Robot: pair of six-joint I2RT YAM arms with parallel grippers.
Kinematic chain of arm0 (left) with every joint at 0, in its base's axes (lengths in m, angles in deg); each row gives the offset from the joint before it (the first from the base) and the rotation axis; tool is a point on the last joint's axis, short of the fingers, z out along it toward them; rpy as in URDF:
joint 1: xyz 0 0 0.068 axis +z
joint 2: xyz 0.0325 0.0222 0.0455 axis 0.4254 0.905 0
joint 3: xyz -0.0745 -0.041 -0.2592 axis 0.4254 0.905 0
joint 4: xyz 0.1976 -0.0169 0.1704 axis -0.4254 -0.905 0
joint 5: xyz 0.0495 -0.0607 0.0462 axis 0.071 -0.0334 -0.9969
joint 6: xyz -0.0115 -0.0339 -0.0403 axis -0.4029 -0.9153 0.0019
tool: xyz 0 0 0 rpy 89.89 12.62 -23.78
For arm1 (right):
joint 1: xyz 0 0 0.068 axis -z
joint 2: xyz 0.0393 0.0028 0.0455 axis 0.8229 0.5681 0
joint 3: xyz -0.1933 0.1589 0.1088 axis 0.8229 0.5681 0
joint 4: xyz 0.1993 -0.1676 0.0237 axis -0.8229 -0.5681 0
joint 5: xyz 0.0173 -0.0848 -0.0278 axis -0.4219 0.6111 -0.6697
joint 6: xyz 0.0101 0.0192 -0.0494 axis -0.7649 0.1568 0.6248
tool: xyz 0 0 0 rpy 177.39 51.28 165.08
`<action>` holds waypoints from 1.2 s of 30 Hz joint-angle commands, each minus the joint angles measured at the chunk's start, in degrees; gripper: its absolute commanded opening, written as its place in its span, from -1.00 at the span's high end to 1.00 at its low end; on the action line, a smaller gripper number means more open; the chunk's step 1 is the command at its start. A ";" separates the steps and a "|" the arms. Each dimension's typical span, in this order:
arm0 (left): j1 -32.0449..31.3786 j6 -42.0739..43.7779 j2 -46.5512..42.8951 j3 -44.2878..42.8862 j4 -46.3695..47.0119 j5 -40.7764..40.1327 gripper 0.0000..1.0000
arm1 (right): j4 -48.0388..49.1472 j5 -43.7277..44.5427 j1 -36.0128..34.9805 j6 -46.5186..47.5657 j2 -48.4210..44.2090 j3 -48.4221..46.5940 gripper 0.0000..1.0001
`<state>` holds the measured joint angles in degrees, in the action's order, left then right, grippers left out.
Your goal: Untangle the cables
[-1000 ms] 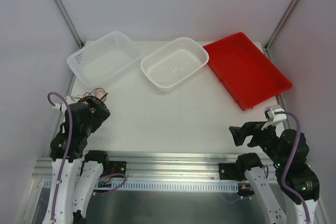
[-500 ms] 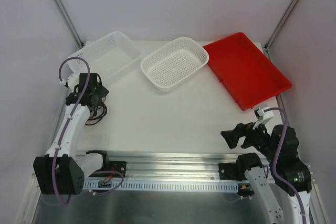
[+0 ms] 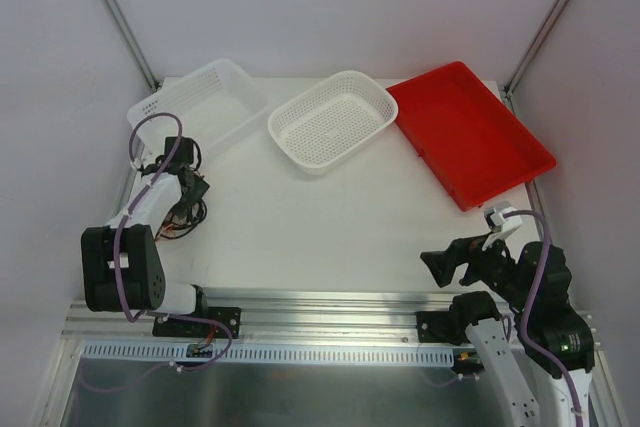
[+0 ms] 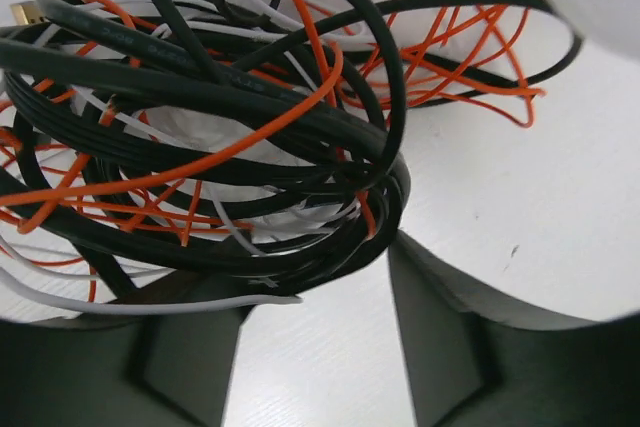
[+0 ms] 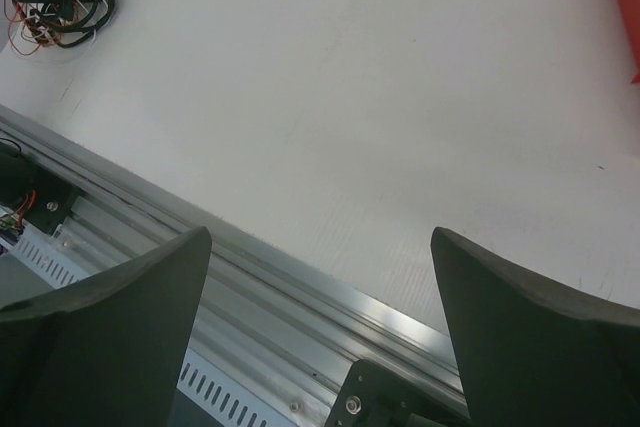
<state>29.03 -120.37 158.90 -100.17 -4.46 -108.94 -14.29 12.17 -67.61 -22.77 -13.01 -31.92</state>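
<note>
Thin glossy black and orange cables (image 4: 250, 127) knot at the worktop (image 3: 330, 217) left edge. Your left gripper (image 4: 317, 272) straddles them, can't tell if pinching. Your right gripper (image 5: 320, 233) is spread wide.

Table (image 3: 330, 217) middle and near strip lie bare from the cables (image 3: 180, 215) across to the right gripper (image 3: 436, 265), so a hand passes freely there (the right wrist view shows bare surface and the table's near edge with metal rails between its wide-set fingers). Far edge crowded: rectangular white basket (image 3: 200, 107), oval white basket (image 3: 333, 119) and red tray (image 3: 470, 132) in a row, a slim gap between the baskets, tray just beside the oval one. Left edge blocked by the tangle itself, the left gripper (image 3: 186, 187) down over it, loops heaped at its parted fingertips.
</note>
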 commanded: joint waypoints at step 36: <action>-60.55 19.56 2.83 -10.50 0.39 23.53 -0.13 | 5.08 -10.14 0.10 -8.61 7.21 6.38 -0.94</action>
<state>-31.86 -99.63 166.86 -111.82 -2.58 -84.53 -12.52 4.59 -67.63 -29.74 -7.32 -26.87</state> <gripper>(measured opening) 0.518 0.969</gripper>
